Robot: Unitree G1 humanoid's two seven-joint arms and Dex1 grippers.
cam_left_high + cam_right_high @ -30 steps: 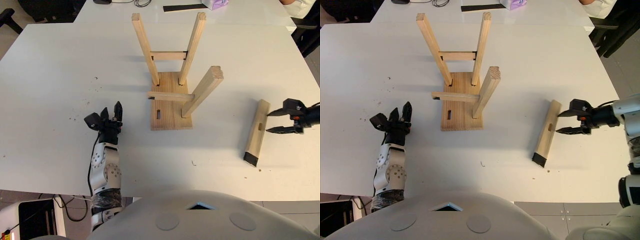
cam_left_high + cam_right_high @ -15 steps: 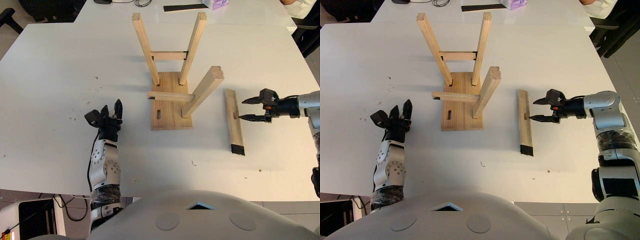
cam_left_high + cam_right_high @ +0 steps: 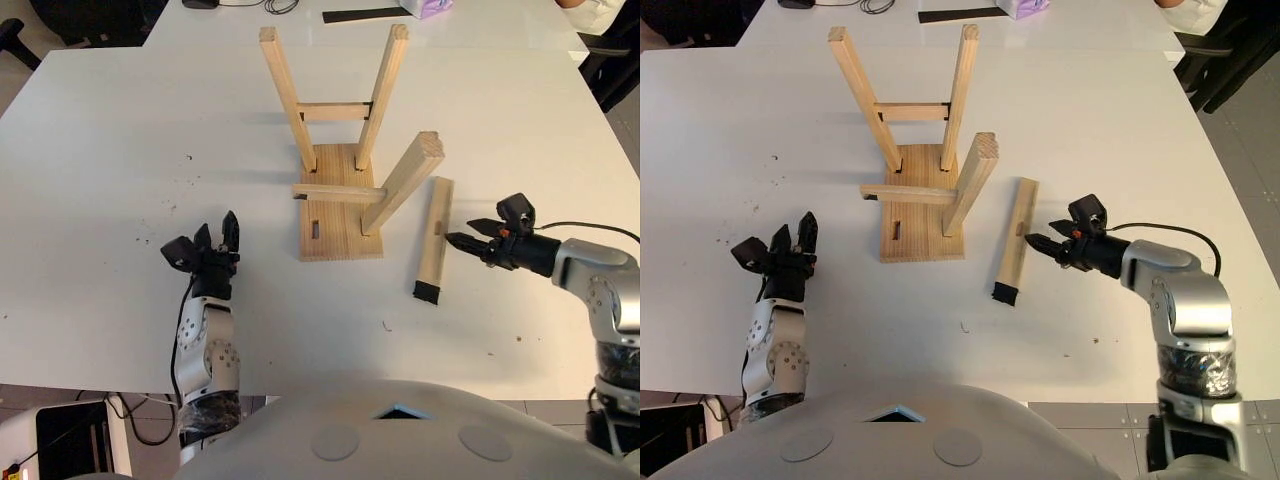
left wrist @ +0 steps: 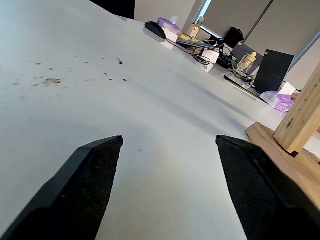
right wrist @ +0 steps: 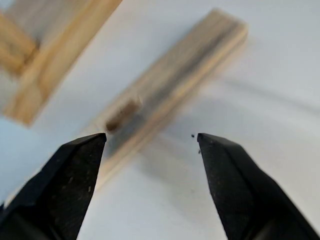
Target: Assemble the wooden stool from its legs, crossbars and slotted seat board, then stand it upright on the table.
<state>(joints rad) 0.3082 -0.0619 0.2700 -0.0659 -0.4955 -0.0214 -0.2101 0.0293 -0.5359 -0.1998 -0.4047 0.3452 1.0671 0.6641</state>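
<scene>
The slotted seat board (image 3: 340, 208) lies flat mid-table with three legs standing up from it. A crossbar (image 3: 335, 111) joins the two far legs. The near right leg (image 3: 405, 180) leans outward and carries a second crossbar (image 3: 338, 191). A loose leg (image 3: 433, 238) with a black-capped near end lies flat just right of the board. My right gripper (image 3: 462, 231) is open right beside it, level with its slot (image 5: 122, 115), one fingertip touching its right edge. My left gripper (image 3: 203, 238) rests open on the table left of the board, nothing between its fingers (image 4: 95, 175).
Dark specks (image 3: 160, 215) dot the table left of the board. A second table behind holds a black strip (image 3: 360, 14), a purple pack (image 3: 435, 6) and cables. The table's front edge runs just below both arms.
The loose leg has slid left across the table from the right side to lie beside the seat board, and my right gripper has followed it. My left gripper has barely shifted.
</scene>
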